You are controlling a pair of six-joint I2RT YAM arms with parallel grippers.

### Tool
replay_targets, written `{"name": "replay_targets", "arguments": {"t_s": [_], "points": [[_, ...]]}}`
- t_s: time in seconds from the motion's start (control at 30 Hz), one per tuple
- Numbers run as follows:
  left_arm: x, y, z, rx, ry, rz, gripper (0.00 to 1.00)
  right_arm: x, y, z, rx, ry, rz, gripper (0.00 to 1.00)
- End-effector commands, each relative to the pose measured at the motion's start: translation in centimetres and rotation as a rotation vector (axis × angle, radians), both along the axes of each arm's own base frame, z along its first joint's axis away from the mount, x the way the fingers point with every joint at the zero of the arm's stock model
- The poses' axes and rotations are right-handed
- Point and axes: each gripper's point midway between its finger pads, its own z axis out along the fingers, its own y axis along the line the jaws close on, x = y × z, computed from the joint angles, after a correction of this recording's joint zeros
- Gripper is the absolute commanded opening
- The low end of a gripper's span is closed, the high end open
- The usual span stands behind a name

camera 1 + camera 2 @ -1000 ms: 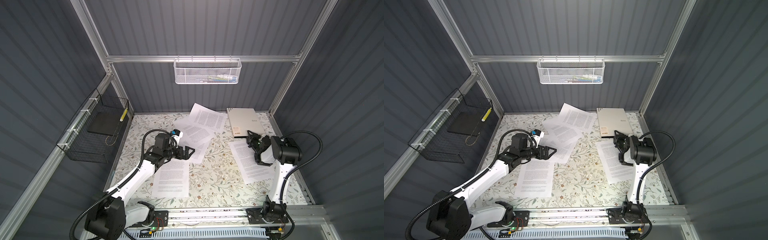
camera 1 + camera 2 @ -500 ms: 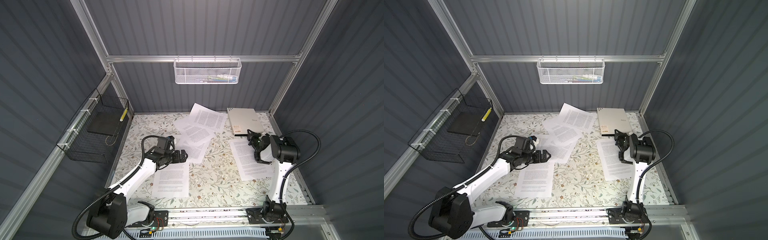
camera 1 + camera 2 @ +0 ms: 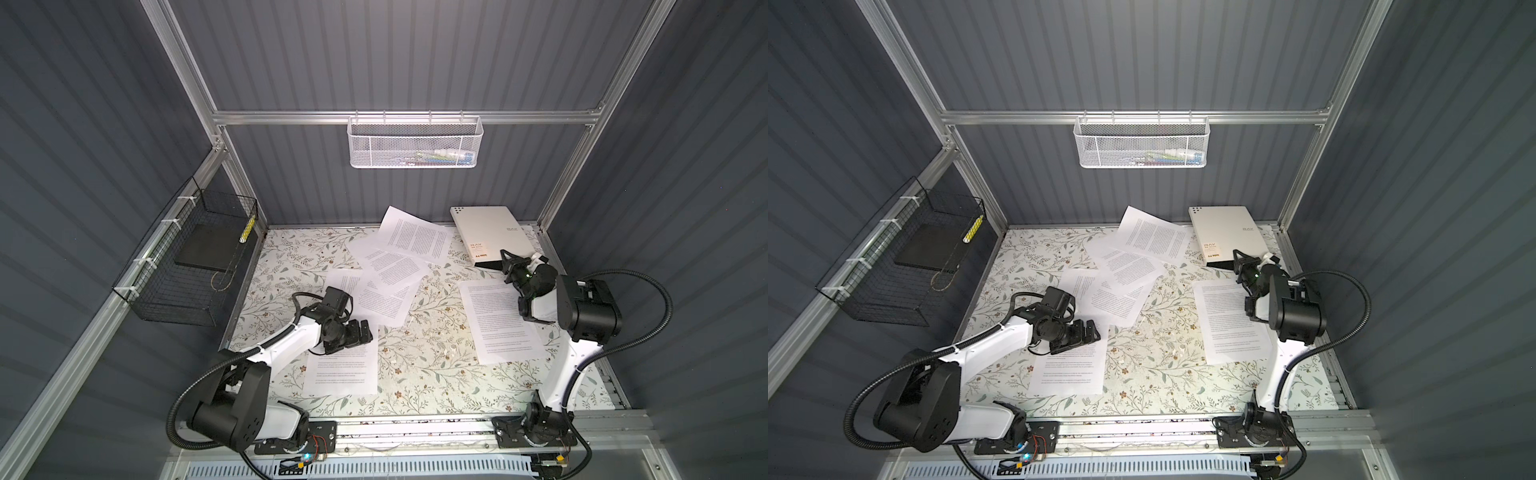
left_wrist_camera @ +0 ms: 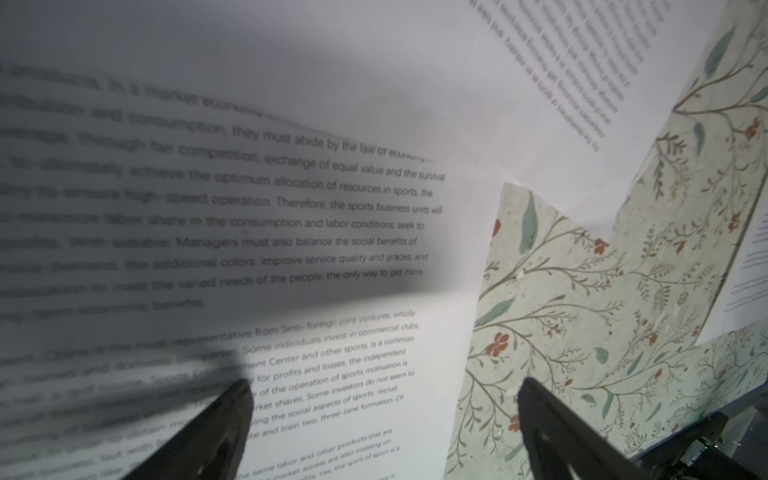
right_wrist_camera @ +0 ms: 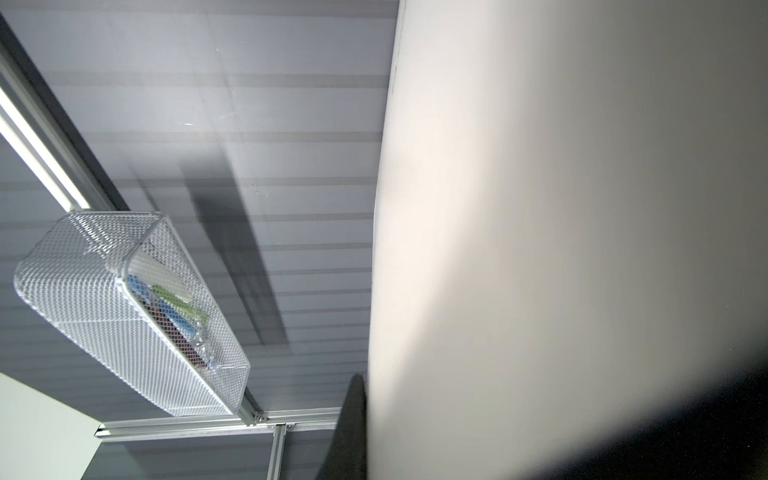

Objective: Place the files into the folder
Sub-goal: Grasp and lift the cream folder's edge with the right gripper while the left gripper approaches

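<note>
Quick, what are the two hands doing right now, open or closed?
Left hand: open, empty, over a printed sheet.
Right hand: closed on the folder's near edge.

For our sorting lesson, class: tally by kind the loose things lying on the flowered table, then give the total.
Printed paper sheets: 6 in view, some overlapping
RAY folder: 1
Total: 7
</note>
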Motion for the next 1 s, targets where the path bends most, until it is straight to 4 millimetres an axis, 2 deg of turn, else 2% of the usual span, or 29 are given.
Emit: {"name": "replay_targets", "arguments": {"t_s": [0.0, 0.17, 0.27, 0.53, 0.67, 0.87, 0.9, 0.97], "points": [[0.2, -1.6, -0.9, -0.042, 0.017, -0.02, 1.0, -0.8, 0.5, 3.7, -0.027, -0.088, 0.05, 0.0], [1.1, -4.4, -2.5, -0.037, 0.024, -0.084, 1.0, -2.3, 0.4, 6.3, -0.055, -0.122, 0.058, 0.0], [2.2, -6.9, -3.6, -0.033, 0.02, -0.131, 1.0, -3.3, 0.3, 7.6, -0.073, -0.134, 0.065, 0.0], [5.1, -17.8, -6.3, -0.038, 0.007, -0.313, 1.0, -6.4, -0.4, 10.4, -0.187, -0.117, 0.06, 0.0], [7.0, -24.2, -6.9, -0.092, -0.009, -0.362, 1.0, -8.0, -1.0, 12.0, -0.247, -0.106, 0.038, 0.0], [9.1, -31.9, -9.6, -0.166, 0.011, -0.408, 1.0, -9.7, -0.9, 14.1, -0.315, -0.101, 0.027, 0.0], [9.3, -32.9, -9.6, -0.178, 0.016, -0.414, 1.0, -10.0, -0.8, 14.2, -0.319, -0.103, 0.03, 0.0], [9.5, -34.0, -7.9, -0.217, 0.008, -0.428, 1.0, -10.4, -0.6, 14.3, -0.328, -0.1, 0.036, 0.0]]}}
